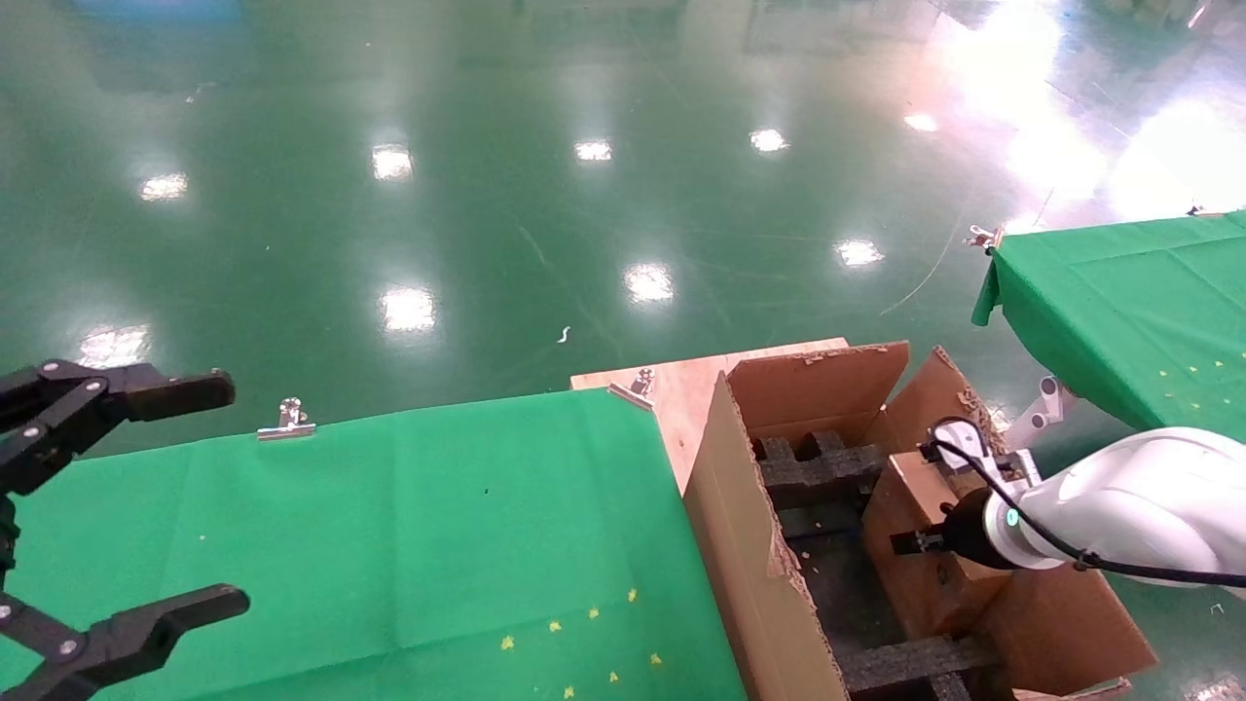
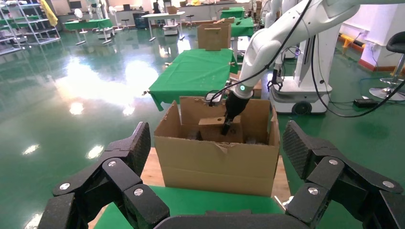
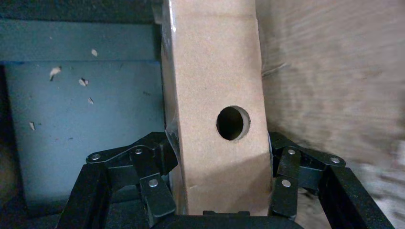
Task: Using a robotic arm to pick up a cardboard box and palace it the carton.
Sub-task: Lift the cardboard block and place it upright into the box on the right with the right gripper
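The white robotic arm [image 1: 1119, 497] with a green-lit ring reaches into the carton [image 1: 750, 545], a large brown box with torn flaps and black foam inserts [image 1: 818, 467]. My right gripper [image 1: 915, 540] is shut on the small cardboard box [image 1: 905, 497] and holds it inside the carton near its right wall. In the right wrist view the fingers [image 3: 157, 157] clamp both sides of the cardboard box [image 3: 215, 76], below its round hole [image 3: 232, 122]. The left wrist view shows the carton [image 2: 217, 160] and the box [image 2: 212, 128] inside. My left gripper [image 1: 224, 497] is open and empty at the far left.
The carton stands on a wooden board [image 1: 681, 380] beside a green-clothed table [image 1: 389, 526] with a metal clip [image 1: 287, 419] on its far edge. A second green table [image 1: 1129, 302] stands at the right. Shiny green floor lies beyond.
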{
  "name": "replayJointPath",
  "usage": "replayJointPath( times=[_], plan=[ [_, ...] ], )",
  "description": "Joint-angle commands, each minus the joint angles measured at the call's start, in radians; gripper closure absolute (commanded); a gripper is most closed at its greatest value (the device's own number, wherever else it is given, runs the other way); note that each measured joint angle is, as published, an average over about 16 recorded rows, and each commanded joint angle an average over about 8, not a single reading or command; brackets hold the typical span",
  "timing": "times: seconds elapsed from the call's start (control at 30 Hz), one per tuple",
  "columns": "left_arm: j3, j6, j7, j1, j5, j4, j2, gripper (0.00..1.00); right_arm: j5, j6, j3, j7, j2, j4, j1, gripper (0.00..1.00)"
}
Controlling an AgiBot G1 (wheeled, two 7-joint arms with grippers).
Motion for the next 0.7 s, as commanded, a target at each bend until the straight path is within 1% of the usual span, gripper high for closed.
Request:
replayJointPath(
  times=[0.03,0.17,0.2,0.23,0.43,0.47,0.5,0.7],
  plan=[
    [0.000,0.000,0.000,0.000,0.000,0.000,0.000,0.00,0.020,0.013,-0.002,-0.018,-0.017,-0.033,-0.011,1.00],
    [0.000,0.000,0.000,0.000,0.000,0.000,0.000,0.00,0.068,0.024,-0.004,-0.060,-0.038,-0.077,-0.029,1.00],
    [0.000,0.000,0.000,0.000,0.000,0.000,0.000,0.00,0.078,0.026,-0.004,-0.070,-0.042,-0.086,-0.033,0.97],
    [0.000,0.000,0.000,0.000,0.000,0.000,0.000,0.00,0.089,0.027,-0.004,-0.078,-0.045,-0.094,-0.037,0.91],
    [0.000,0.000,0.000,0.000,-0.001,0.000,0.000,0.00,0.124,0.034,-0.003,-0.101,-0.055,-0.122,-0.051,0.16],
    [0.000,0.000,0.000,0.000,-0.001,0.000,0.000,0.00,0.126,0.034,-0.003,-0.100,-0.055,-0.122,-0.052,0.06],
    [0.000,0.000,0.000,0.000,-0.001,0.000,0.000,0.00,0.124,0.033,-0.004,-0.099,-0.054,-0.119,-0.051,0.00],
    [0.000,0.000,0.000,0.000,-0.001,0.000,0.000,0.00,0.118,0.030,-0.004,-0.094,-0.052,-0.112,-0.045,0.00]
  ],
)
